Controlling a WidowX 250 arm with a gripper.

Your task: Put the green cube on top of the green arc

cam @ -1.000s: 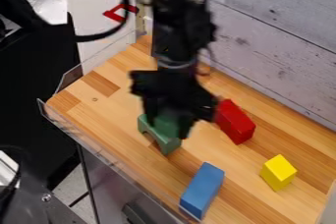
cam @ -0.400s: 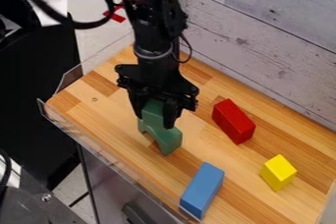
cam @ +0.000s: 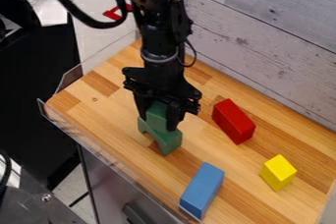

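The black gripper (cam: pixel 158 120) hangs left of the centre, its two fingers on either side of the green cube (cam: pixel 156 115) and shut on it. Directly below the cube is the green arc (cam: pixel 166 141), standing on the wooden surface with its opening toward the lower left. The cube's lower part overlaps the arc's top in the view; whether the two touch cannot be told. The fingers hide parts of both.
A red block (cam: pixel 234 121) lies right of the gripper. A blue block (cam: pixel 202 190) is nearer the front edge, and a yellow block (cam: pixel 278 172) sits farther right. A whitewashed plank wall (cam: pixel 263 41) bounds the back of the wooden surface (cam: pixel 85 102).
Compared with a second ago, the gripper stands further left, over the arc, with the green cube in it. Since the later earlier frame it has shifted slightly right.
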